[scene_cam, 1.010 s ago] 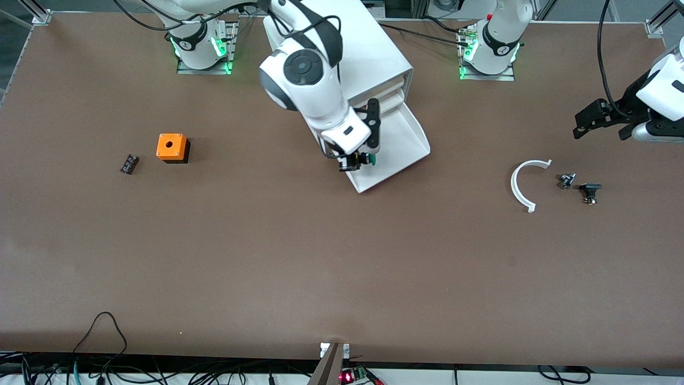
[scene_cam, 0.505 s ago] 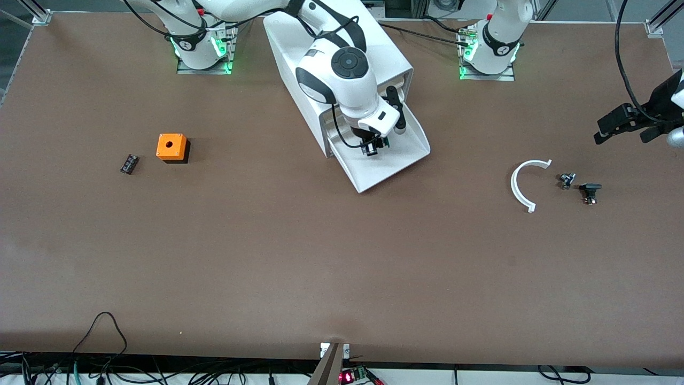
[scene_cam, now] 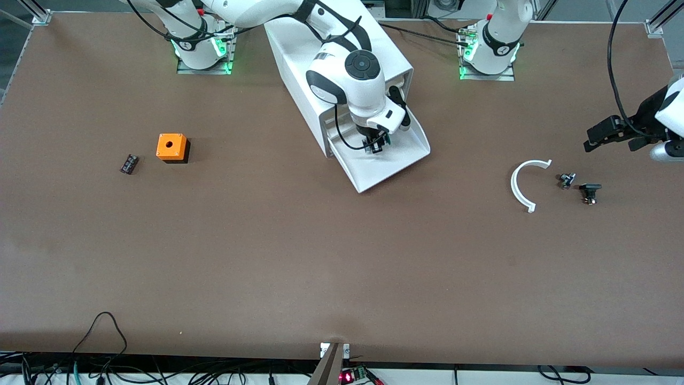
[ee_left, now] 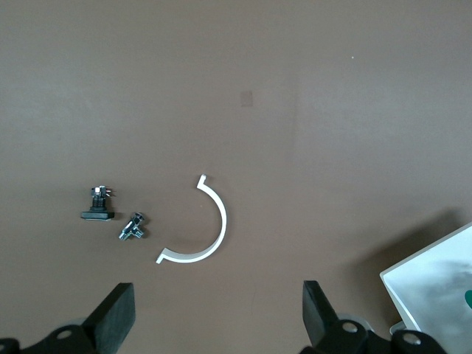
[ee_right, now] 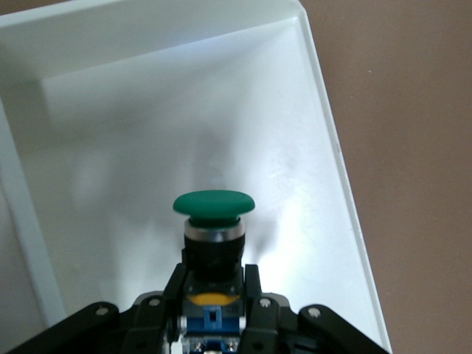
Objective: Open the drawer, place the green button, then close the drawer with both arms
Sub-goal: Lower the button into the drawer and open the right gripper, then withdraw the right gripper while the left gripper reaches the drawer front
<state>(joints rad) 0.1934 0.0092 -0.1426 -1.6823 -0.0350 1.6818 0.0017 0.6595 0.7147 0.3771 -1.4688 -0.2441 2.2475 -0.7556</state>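
Brown table (scene_cam: 267,256); right gripper (scene_cam: 374,145) gripping button (ee_right: 214,214) over drawer (scene_cam: 406,155).

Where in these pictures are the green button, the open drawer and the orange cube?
button (ee_right: 214,205): right wrist view, on its round green cap.
drawer (scene_cam: 398,160): front view, on the bare white floor of the pulled-out tray.
orange cube (scene_cam: 172,147): front view, on its top face.

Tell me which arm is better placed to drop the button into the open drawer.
The right. Its gripper is shut on the button, over the pulled-out drawer. The left gripper hangs open and empty near the table's edge at its own end.
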